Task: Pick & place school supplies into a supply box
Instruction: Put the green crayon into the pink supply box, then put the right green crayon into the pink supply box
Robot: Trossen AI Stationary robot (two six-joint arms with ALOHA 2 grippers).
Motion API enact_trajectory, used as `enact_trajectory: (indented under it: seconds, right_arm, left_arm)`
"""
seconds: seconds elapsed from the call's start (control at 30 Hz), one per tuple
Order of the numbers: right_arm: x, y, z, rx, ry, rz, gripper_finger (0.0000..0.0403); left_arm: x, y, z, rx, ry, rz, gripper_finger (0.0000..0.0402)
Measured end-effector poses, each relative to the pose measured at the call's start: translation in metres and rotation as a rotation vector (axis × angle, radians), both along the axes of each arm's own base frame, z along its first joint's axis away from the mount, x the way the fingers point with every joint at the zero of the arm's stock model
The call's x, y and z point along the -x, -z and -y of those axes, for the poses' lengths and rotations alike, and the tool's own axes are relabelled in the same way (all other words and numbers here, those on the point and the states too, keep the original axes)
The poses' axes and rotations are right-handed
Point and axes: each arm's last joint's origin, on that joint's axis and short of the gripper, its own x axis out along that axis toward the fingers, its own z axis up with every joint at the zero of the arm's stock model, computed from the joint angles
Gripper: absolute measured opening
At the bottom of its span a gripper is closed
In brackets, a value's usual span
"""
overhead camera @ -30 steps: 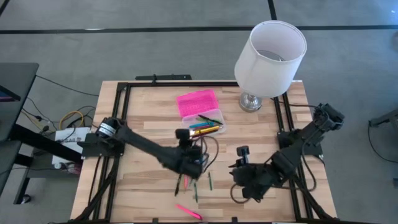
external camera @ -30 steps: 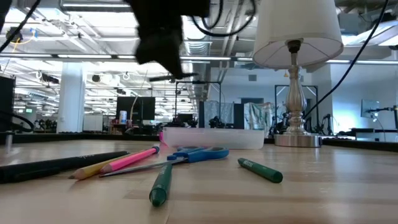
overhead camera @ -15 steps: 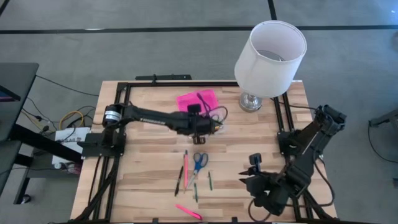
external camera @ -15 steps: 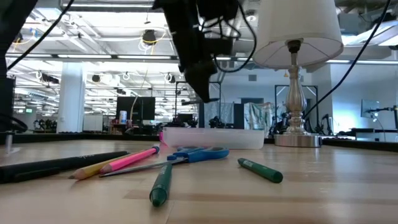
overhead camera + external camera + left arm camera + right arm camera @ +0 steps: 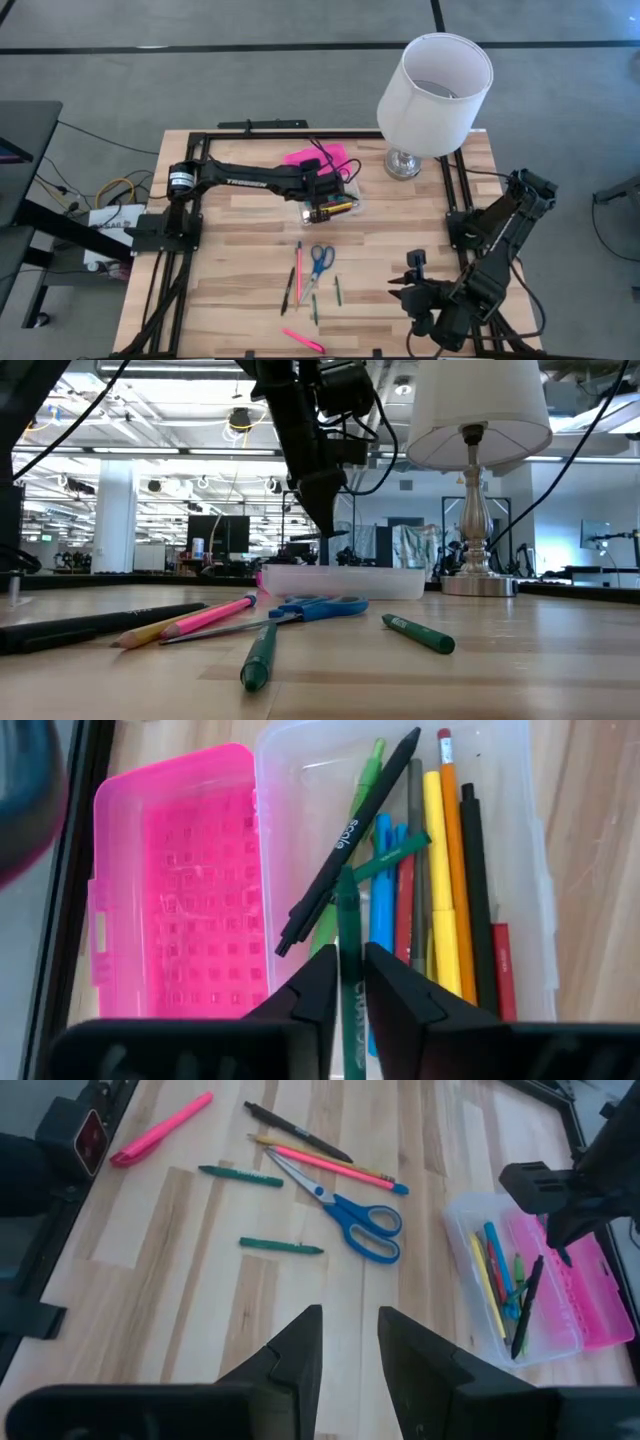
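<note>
The supply box [image 5: 340, 205], clear with its pink lid [image 5: 170, 890] folded open, stands at the table's far middle and holds several pens and pencils. My left gripper [image 5: 350, 965] hangs over it, shut on a dark green marker [image 5: 347, 910]. A black pen [image 5: 345, 840] leans slantwise inside the box. Blue-handled scissors [image 5: 321, 258], a pink pencil [image 5: 298, 270], a black pen [image 5: 288, 290], two green markers [image 5: 280, 1245] and a pink highlighter [image 5: 303, 340] lie on the table's near middle. My right gripper [image 5: 350, 1345] stands open above the near right. My left gripper pinches the green marker's shaft [image 5: 349, 982] between its two fingers. The fingers slant down from above and run across the marker. The marker's free end [image 5: 345, 875] points sideways above the pens in the box.
A lamp with a white shade [image 5: 435, 85] stands on its metal base [image 5: 403, 162] just right of the box. A black frame [image 5: 200, 200] runs along the table's left, right and far edges.
My left gripper has swung from the pens at the near middle toward the far edge, turning as it went, and now hangs over the box with the green marker. My right gripper has drawn back toward the table's right edge.
</note>
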Motion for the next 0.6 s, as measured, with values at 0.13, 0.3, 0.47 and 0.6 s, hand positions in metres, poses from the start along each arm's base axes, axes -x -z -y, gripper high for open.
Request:
enact_trajectory:
  seconds: [0.13,0.3,0.47,0.6]
  right_arm:
    - [-0.002,0.0,0.001,-0.006,0.007,0.006,0.0095]
    - [-0.008,-0.001,0.004,-0.024,0.031,0.024,0.0095]
    - [-0.021,-0.002,0.009,-0.082,0.098,0.06,0.0095]
    - [-0.037,0.009,0.01,-0.084,0.142,0.051,0.0095]
  left_arm:
    - [-0.001,0.0,0.0,-0.014,-0.005,0.006,0.0087]
    - [0.001,0.0,0.0,-0.02,-0.008,-0.01,0.012]
    - [0.007,-0.005,0.014,-0.027,0.013,-0.054,0.0129]
    - [0.017,-0.021,0.036,-0.049,0.044,-0.066,0.0129]
